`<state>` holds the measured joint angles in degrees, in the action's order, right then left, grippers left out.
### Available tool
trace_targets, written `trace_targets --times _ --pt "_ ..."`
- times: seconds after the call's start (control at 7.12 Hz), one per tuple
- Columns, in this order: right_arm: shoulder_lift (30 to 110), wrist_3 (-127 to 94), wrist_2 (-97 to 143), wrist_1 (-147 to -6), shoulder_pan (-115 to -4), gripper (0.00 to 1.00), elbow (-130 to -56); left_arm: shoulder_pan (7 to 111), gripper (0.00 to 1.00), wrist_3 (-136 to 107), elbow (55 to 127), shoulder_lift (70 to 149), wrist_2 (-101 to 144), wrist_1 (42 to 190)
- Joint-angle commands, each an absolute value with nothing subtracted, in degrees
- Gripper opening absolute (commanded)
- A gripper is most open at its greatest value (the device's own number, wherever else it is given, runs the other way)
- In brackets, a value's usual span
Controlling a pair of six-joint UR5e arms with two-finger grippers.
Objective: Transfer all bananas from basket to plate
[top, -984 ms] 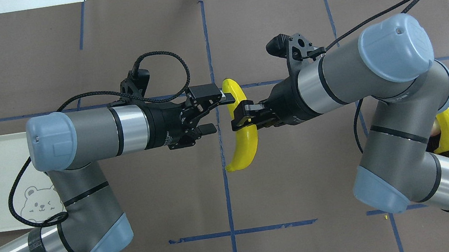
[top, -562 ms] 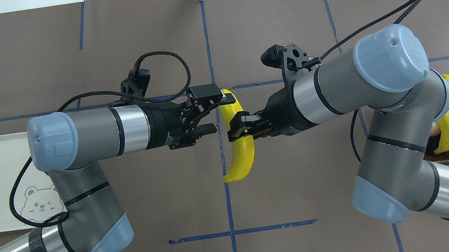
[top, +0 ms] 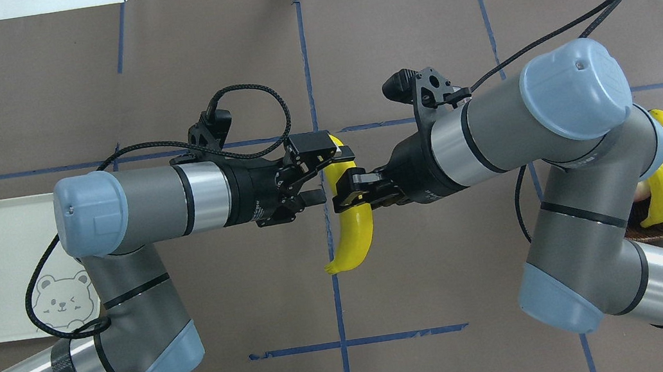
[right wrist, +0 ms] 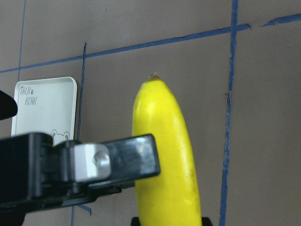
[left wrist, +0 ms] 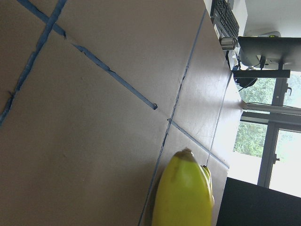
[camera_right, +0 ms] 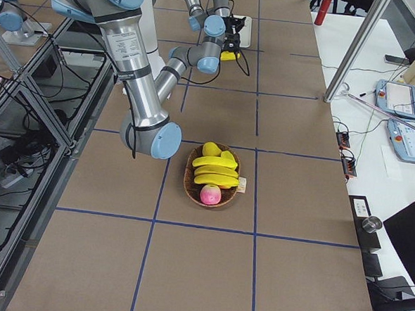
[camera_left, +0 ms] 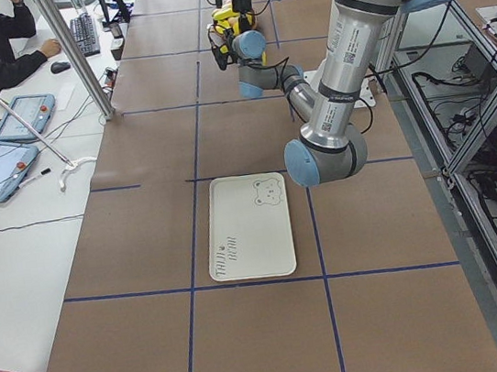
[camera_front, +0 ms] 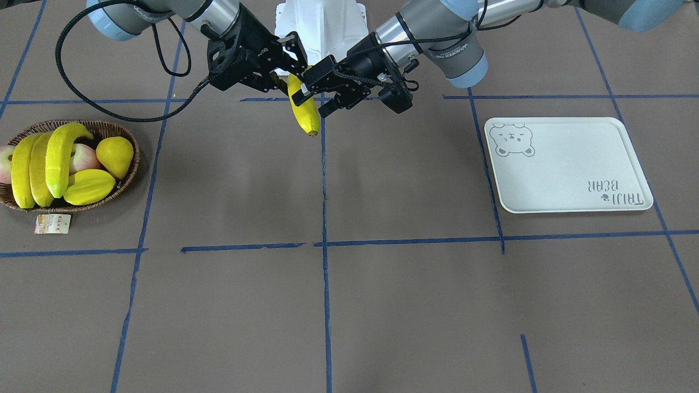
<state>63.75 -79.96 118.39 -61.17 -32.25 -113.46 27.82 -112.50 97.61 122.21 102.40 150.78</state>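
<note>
Overhead, right gripper [top: 351,193]: fingers clenched across the middle of one banana [top: 354,234], held off the table [top: 414,38] over its centre tape line.
Left gripper [top: 325,175]: fingers spread wide; the upper finger [top: 334,152] overlaps the banana's far end, and whether they touch cannot be told.
Other bananas [camera_front: 33,169]: three lie in the basket [camera_front: 134,150] among other fruit, at the robot's right end of the table.
Plate [camera_front: 573,164]: at the robot's left end, well apart from the held banana, with brown tabletop between them.
Hidden: in the overhead view the right arm covers most of the basket; the frame edge cuts the plate and the left arm overlaps it.
</note>
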Motion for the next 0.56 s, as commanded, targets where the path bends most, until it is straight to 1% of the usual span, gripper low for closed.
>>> trace_targets --times 0.0,0.14,0.28,0.42 --pt "63.7 -80.2 118.2 -61.2 -31.8 0.01 -113.5 27.5 0.89 -112.4 97.6 122.5 102.4 150.6" --pt "63.5 -80.2 118.2 -61.2 -31.6 0.01 -113.4 27.6 0.74 -112.5 97.6 122.6 102.5 150.6" --pt "63.5 -80.2 118.1 -61.3 -31.5 0.01 -113.3 27.6 0.41 -112.3 98.1 122.5 102.4 150.6" --pt "63.4 -80.3 118.1 -61.3 -31.3 0.05 -113.2 27.7 0.05 -112.2 98.4 122.2 102.4 150.6"
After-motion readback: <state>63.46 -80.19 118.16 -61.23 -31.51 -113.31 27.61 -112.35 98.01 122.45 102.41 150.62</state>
